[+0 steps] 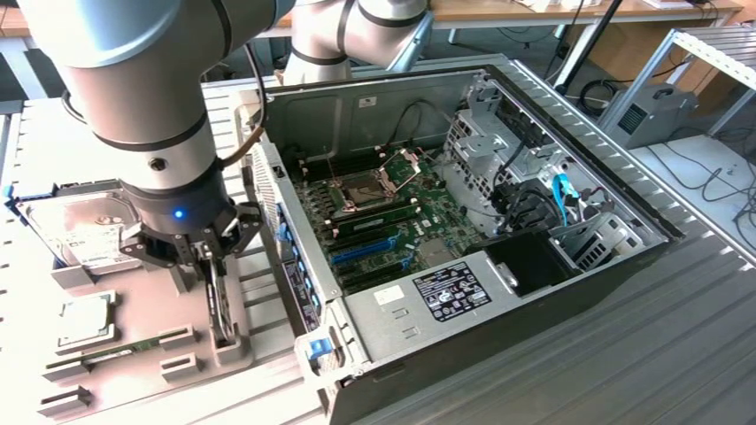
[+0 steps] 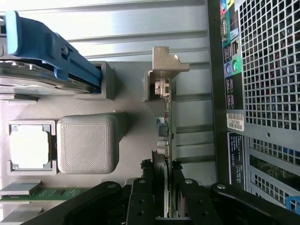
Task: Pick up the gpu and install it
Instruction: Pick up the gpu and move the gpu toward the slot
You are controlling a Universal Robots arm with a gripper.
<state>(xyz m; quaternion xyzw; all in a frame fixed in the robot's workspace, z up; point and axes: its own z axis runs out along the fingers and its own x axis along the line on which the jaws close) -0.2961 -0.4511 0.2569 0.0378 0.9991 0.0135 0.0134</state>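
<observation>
The gpu (image 1: 219, 305) stands on edge in a grey holder on the fixture plate, at the exterior view's left of the open computer case (image 1: 614, 292). In the wrist view the gpu (image 2: 169, 117) is seen edge-on, with its silver end bracket (image 2: 162, 70) at the far end, the thin green board in the middle and the black fan nearest the gripper. My gripper (image 1: 204, 258) comes down on it from above. Its black fingers (image 2: 142, 197) sit on either side of the card and press against the fan end, so the gripper (image 2: 163, 182) is shut on the gpu.
A hard drive (image 1: 73, 232) in blue rails, a CPU (image 1: 83, 319) and a memory stick (image 1: 119, 348) lie on the same plate. The case's perforated rear panel (image 2: 269, 70) stands close beside the card. Blue slots (image 1: 360, 252) show on the motherboard inside the case.
</observation>
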